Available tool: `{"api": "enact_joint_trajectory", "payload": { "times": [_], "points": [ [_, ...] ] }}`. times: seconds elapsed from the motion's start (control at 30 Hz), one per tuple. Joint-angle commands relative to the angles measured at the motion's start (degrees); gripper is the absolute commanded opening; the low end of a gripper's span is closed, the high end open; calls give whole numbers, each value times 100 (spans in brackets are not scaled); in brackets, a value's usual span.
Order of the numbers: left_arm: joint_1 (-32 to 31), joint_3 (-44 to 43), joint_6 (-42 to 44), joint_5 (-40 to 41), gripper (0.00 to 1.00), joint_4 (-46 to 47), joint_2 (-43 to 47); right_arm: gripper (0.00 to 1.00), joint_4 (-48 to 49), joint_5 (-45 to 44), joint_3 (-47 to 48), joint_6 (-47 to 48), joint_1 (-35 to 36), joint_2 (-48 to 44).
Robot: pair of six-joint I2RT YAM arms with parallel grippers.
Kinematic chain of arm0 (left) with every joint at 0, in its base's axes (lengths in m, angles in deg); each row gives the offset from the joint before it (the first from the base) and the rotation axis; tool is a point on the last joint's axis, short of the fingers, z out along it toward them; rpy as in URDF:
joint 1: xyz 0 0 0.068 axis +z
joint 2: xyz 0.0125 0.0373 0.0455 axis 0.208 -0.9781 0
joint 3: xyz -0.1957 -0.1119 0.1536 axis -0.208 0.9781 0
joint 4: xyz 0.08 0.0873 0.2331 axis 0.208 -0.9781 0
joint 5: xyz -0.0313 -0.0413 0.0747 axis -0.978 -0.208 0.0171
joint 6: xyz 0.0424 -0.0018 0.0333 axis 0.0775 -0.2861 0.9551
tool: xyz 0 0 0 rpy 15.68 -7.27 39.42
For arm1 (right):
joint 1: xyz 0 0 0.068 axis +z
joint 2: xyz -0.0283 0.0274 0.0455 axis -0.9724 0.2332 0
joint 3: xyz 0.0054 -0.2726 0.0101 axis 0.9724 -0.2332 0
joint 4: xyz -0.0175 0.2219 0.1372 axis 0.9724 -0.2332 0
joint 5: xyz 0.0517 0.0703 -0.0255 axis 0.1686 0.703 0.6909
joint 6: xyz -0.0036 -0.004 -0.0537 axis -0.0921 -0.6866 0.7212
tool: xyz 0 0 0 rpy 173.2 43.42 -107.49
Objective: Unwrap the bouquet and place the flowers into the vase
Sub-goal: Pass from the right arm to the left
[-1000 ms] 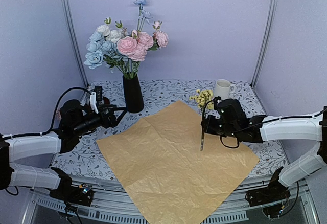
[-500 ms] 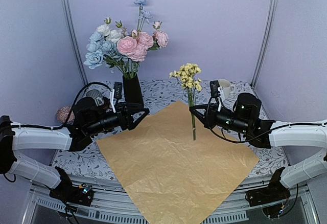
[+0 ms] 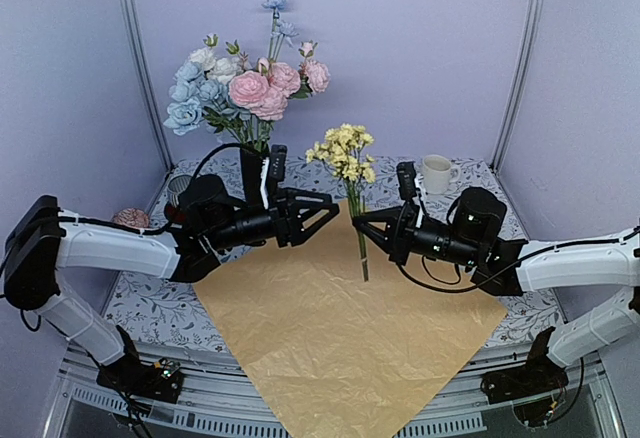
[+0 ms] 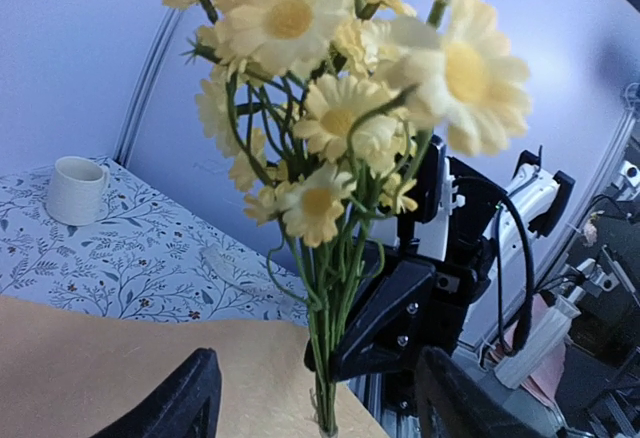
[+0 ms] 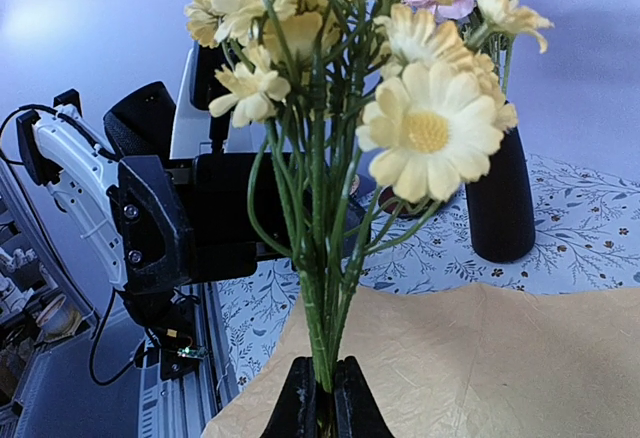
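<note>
Right gripper is clamped tight on the green stems of the yellow sprig, holding it upright over the middle of the table. In the right wrist view its two fingers are pressed together on the stems low down, with the daisy-like blooms fanned out above. The bare stem end hangs below the grip over the kraft paper; whether it touches the sheet cannot be told. The left gripper reaches in from the left, level with the right one and just beside the sprig. Its jaws are spread apart and hold nothing. In the left wrist view its dark fingers stand one on each side of the stems, apart from them. The paper lies unfolded and flat, tan side up, a crinkled sheet turned like a diamond, with its near corner over the near table edge. The vase stands upright at the far left of the table, behind the left arm. It carries the roses, pink, white and pale blue, in a bunch above its rim, with one thin blue stem rising highest. A white mug sits at the far right, behind the right arm and well apart from the vase.
</note>
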Motion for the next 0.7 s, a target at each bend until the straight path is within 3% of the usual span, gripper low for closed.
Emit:
{"api": "enact_joint_trajectory", "payload": {
  "times": [0.0,0.43,0.67],
  "points": [
    [-144,-276,-70,-249,65,349,-261,4,272,276,179,150,84,106],
    [-226,-499,-176,-568,41,485,-601,4,357,412,249,186,138,243],
    [-237,-596,-196,-689,18,441,-708,6,374,451,258,155,140,308]
  ]
}}
